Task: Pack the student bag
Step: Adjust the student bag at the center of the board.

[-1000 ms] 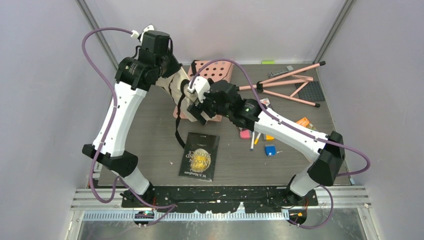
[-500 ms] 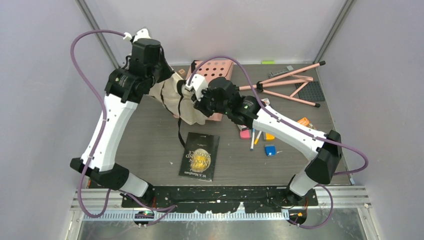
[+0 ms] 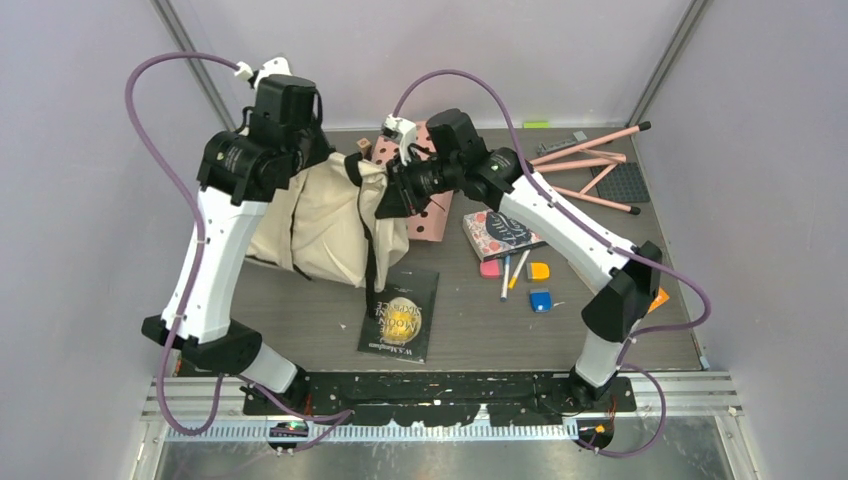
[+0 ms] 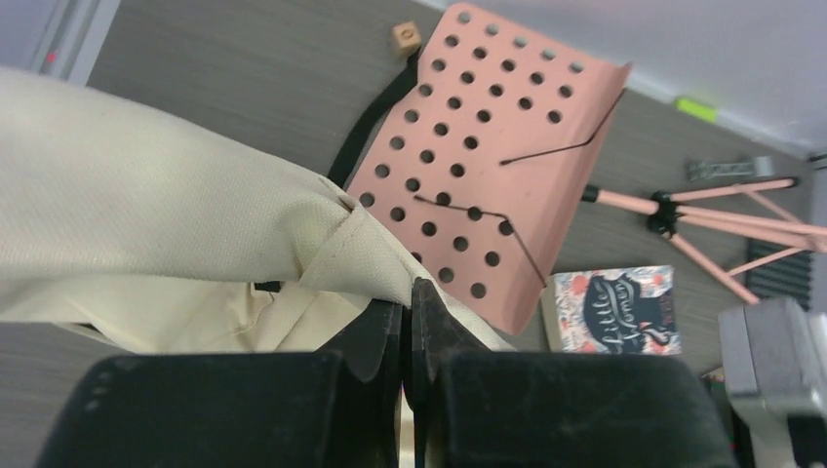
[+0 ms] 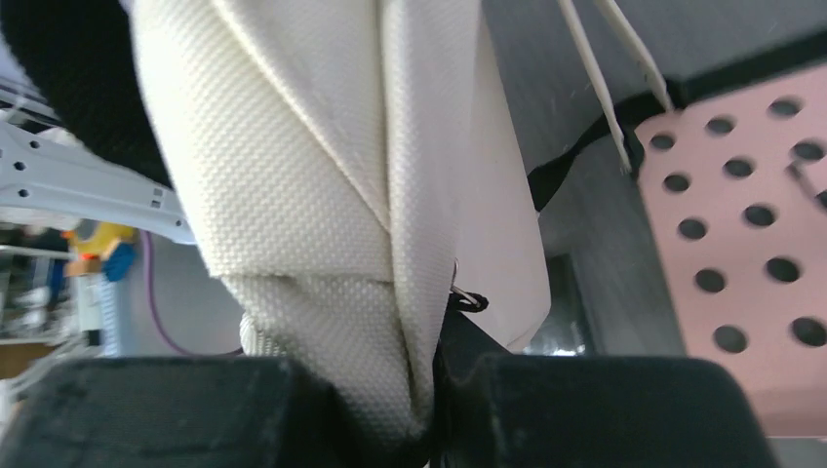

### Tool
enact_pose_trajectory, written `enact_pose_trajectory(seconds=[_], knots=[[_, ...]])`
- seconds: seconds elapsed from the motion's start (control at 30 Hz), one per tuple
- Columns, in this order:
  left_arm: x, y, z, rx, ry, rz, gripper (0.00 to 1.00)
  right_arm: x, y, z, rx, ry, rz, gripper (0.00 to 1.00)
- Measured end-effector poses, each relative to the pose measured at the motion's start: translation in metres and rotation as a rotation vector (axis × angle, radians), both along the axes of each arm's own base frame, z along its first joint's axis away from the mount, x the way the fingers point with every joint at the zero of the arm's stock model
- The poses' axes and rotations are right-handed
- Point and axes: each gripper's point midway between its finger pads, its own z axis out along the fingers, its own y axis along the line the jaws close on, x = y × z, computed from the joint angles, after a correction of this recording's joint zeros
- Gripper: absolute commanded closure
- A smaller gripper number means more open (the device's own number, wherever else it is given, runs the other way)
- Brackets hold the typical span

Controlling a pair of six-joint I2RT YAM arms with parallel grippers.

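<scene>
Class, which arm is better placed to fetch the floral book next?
Right, probably: the right end effector clamps the student bag on the side nearer the floral book; the left end effector holds the bag's far side.

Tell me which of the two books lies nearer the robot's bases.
The black book with the gold moon cover; the floral-covered book lies farther back, beside the pink perforated board.

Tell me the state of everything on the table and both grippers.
student bag: held up by both grippers
left gripper: shut on bag fabric
right gripper: shut on bag fabric
dark book: closed, lying flat
patterned book: closed, lying flat
pink tripod: lying down
</scene>
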Motion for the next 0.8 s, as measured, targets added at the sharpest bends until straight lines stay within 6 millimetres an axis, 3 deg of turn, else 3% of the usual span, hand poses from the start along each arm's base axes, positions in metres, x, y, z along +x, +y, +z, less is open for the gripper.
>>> enact_pose_trajectory(seconds=[0.13,0.2,0.33,0.43,0.57,0.7,0.8], knots=[[0.008,-0.003,-0.030,0.038,0.094,0.021,0.92,0.012,-0.007,-0.025,-0.025,0.164,-0.012,1.00],[0.016,-0.008,-0.044,0.048,0.131,0.019,0.82,0.022,-0.013,-0.037,-0.044,0.229,-0.045,1.00],[0.023,-0.019,-0.066,0.061,0.185,-0.015,0.40,0.043,-0.031,-0.067,-0.127,0.306,-0.157,1.00],[0.026,-0.025,-0.071,0.068,0.173,-0.054,0.18,0.057,-0.046,-0.091,-0.209,0.341,-0.259,1.00],[0.018,-0.023,-0.073,0.071,0.131,-0.089,0.09,0.075,-0.073,-0.113,-0.314,0.335,-0.393,1.00],[0.004,-0.009,-0.072,0.063,0.104,-0.094,0.09,0.087,-0.093,-0.126,-0.386,0.320,-0.479,0.98],[-0.003,0.011,-0.086,0.048,0.136,-0.053,0.11,0.095,-0.104,-0.132,-0.425,0.305,-0.526,0.96]])
